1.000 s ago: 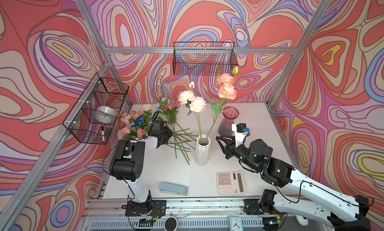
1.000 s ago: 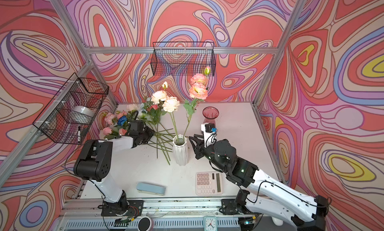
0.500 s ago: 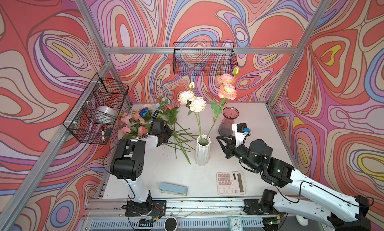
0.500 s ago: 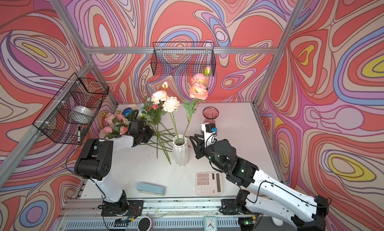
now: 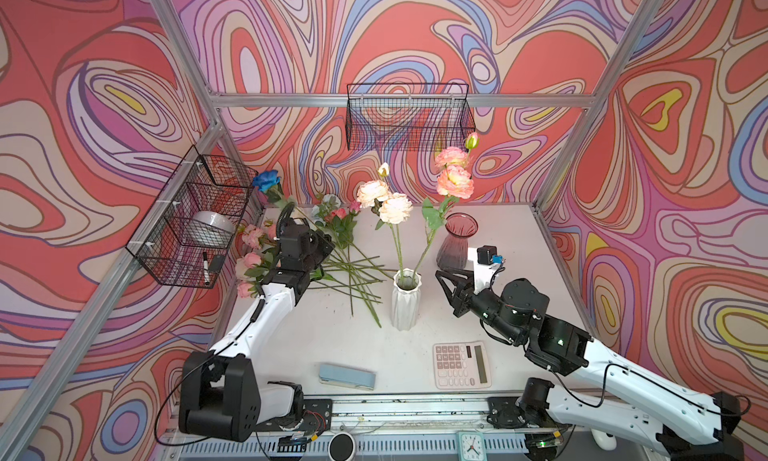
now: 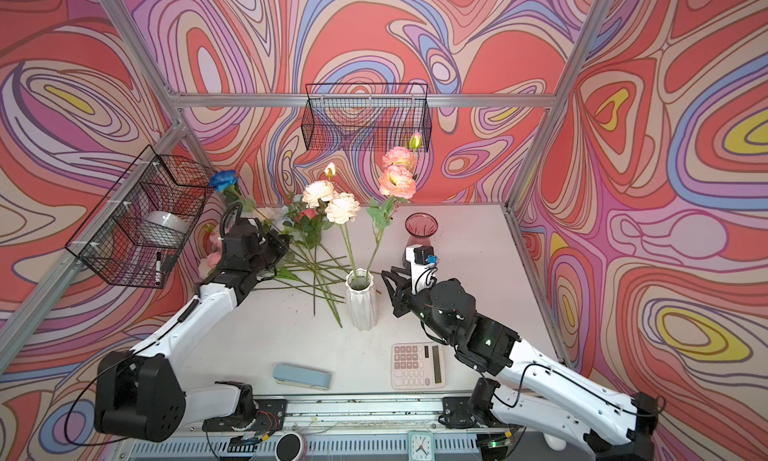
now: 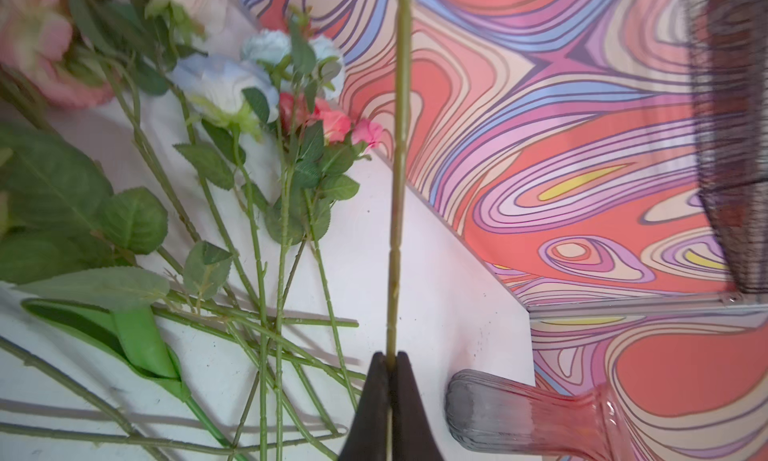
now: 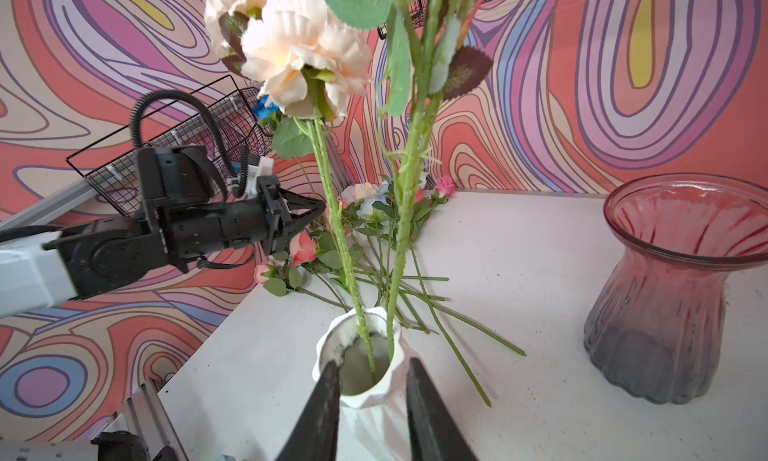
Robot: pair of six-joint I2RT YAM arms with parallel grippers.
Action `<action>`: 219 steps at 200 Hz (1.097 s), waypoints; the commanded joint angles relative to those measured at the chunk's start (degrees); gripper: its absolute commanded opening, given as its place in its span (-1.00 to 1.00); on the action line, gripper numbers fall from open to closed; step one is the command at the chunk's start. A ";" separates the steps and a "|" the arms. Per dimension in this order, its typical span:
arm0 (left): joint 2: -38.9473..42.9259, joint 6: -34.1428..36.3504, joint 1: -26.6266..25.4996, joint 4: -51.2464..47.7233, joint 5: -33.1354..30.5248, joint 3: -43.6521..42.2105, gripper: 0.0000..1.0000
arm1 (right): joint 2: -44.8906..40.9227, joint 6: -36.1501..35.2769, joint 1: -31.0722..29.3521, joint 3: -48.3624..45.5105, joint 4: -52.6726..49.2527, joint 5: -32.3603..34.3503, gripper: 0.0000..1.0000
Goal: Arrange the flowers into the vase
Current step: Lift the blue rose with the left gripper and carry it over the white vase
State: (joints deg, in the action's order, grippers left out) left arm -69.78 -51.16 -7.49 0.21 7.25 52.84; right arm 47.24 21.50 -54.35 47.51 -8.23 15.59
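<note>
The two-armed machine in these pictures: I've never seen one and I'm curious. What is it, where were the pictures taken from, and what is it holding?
It is a robot: two arms fixed at the near edge of a table, each ending in two fingers. Two pictures look down from overhead at the whole scene; the other two are shot from the arms' wrists. On the table are a white vase with two tall flowers in it, a pink glass vase, a calculator and a pale blue case; loose flowers lie at the back left. The left fingers are shut on the stem of a deep blue rose, holding its head up in the air. The right fingers stand apart, empty, beside the white vase.
</note>
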 commanded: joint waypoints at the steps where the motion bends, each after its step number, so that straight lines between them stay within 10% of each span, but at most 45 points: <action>1: 7.73 4.47 0.19 -8.66 -1.16 3.18 -1.00 | -0.83 -0.89 -0.20 -0.66 -0.65 1.17 -0.44; 75: 26.36 9.75 -0.31 -21.60 8.51 16.19 -1.00 | 0.33 -1.12 -0.19 1.13 -0.77 1.00 -0.44; 135: 25.75 6.77 -1.81 -11.64 16.86 22.22 -1.00 | 0.66 -0.93 -0.23 2.90 -0.99 0.75 -0.44; 219: 15.43 19.31 -24.27 -1.20 2.86 22.94 -1.00 | -0.82 -0.48 -0.23 3.59 -1.67 1.38 -0.45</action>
State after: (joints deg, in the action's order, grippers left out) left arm -53.63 -37.54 -28.84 -6.94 15.49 74.76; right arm 47.66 21.06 -54.35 49.69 -8.69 16.10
